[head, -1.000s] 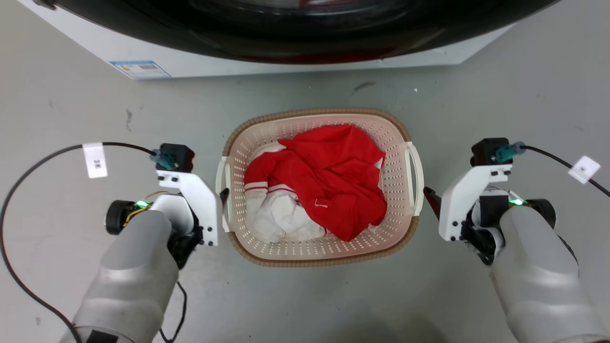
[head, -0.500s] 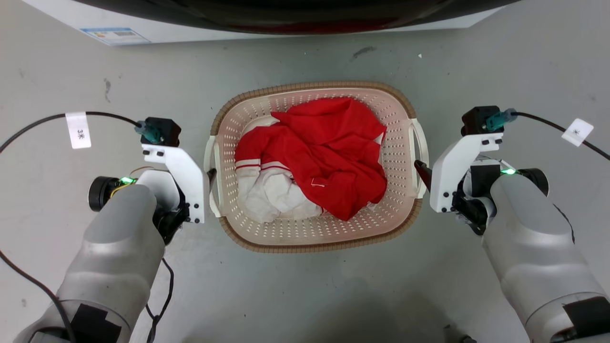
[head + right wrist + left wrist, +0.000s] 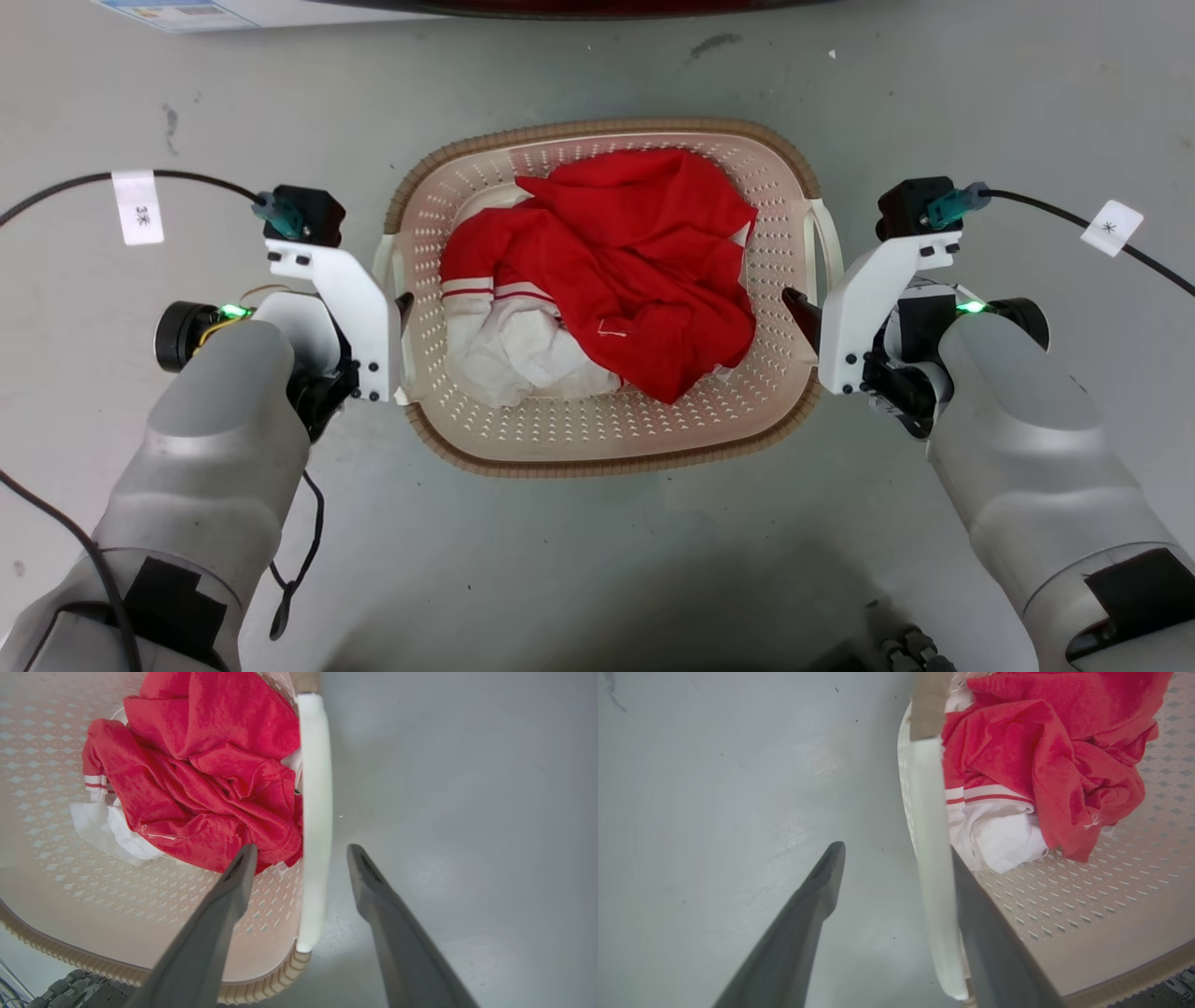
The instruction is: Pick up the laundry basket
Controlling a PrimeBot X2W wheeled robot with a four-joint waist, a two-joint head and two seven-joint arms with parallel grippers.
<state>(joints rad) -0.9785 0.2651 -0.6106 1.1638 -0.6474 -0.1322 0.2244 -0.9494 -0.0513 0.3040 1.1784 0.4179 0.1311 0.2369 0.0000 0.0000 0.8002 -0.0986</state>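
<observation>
Laundry basket (image 3: 597, 431): each handle (image 3: 931, 858) sits between spread jaws.

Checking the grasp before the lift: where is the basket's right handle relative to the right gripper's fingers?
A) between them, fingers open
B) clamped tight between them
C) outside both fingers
A: in the right wrist view the white handle runs up between the spread fingers of the right gripper, one over the basket, one over the floor.
</observation>
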